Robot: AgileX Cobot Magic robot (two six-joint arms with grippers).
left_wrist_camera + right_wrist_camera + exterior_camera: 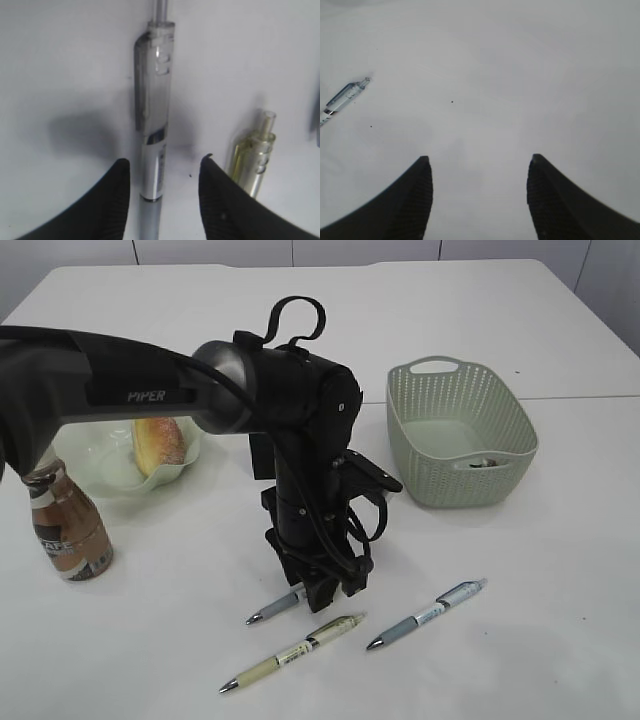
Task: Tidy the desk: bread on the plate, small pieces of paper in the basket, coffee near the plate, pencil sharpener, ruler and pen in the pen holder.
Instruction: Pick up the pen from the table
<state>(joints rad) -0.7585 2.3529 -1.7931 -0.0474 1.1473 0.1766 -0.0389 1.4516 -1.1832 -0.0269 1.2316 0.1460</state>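
Note:
My left gripper (333, 592) (165, 167) is open, low over the table, with its fingers on either side of a grey pen (270, 611) (152, 145), not closed on it. A yellow-green pen (296, 651) (252, 162) lies just beside it, and a blue pen (428, 613) (342, 99) lies to the right. My right gripper (480, 165) is open and empty over bare table; it does not show in the exterior view. Bread (158, 444) lies on the pale plate (105, 468). The coffee bottle (68, 527) stands in front of the plate. The pen holder is partly hidden behind the left arm; ruler and sharpener are out of view.
A pale green basket (450, 478) stands at the right with small scraps (487, 463) inside. The black left arm (120, 385) stretches from the left edge across the plate area. A table seam runs behind the basket.

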